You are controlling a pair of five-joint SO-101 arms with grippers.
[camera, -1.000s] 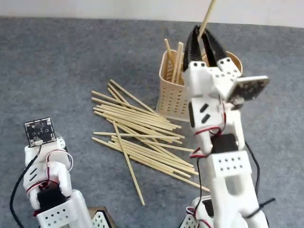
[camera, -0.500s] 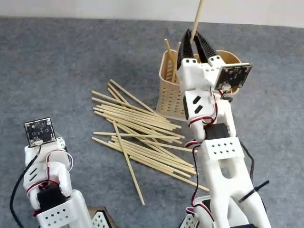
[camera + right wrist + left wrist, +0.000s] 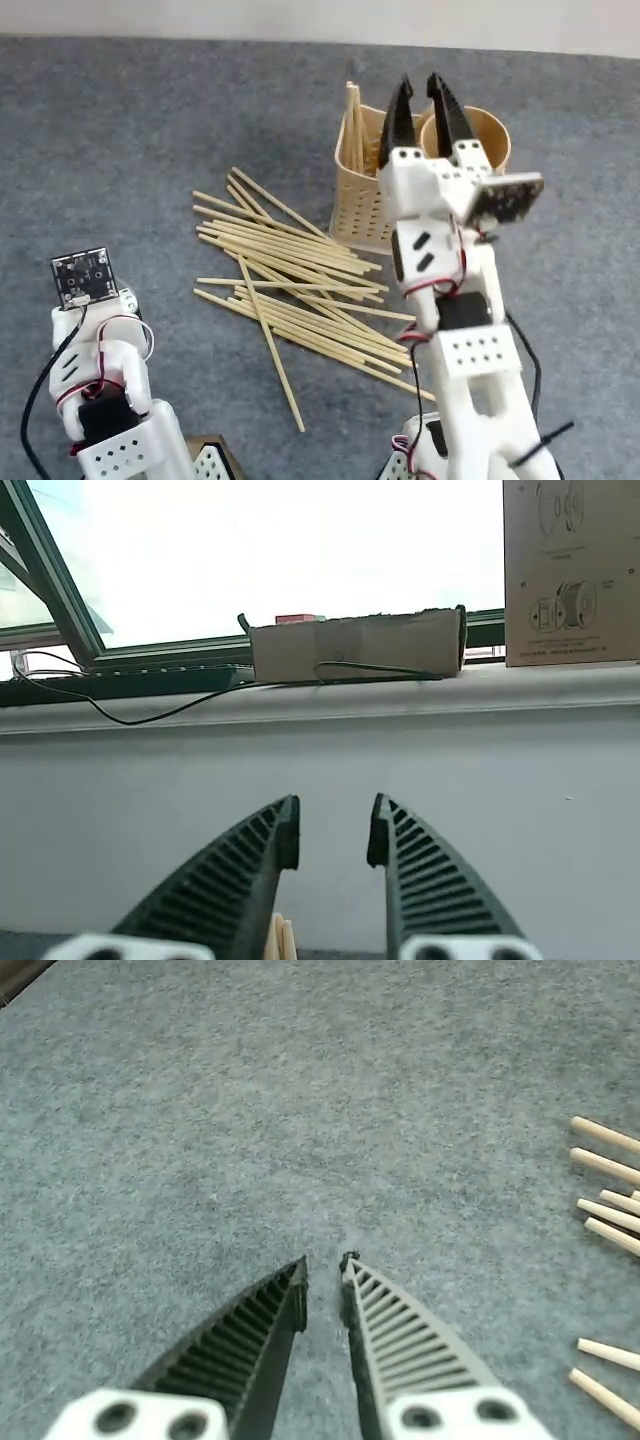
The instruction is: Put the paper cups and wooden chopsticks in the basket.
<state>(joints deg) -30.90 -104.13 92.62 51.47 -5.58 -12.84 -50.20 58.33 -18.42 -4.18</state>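
1. My right gripper (image 3: 420,86) hangs over the cream perforated plastic basket (image 3: 362,210), fingers a moderate gap apart, nothing held.
2. A few upright pale wooden chopsticks (image 3: 355,125) stand in the basket's corner, just beside my right fingers.
3. Brown paper cup (image 3: 488,135) is at the basket's other end. My right arm covers the join, so can't tell if it's inside.
4. Loose pile of wooden chopsticks (image 3: 290,280) lies on the grey carpet-like table cover (image 3: 150,130), next to the basket, btw. my two arms.
5. Left gripper (image 3: 323,1263) is low over bare cover, fingers a narrow slit apart, empty. The pile's ends (image 3: 603,1163) are near, not touching.
6. Right wrist cam faces a white wall (image 3: 320,750) & window sill w/ a cardboard box (image 3: 355,648).
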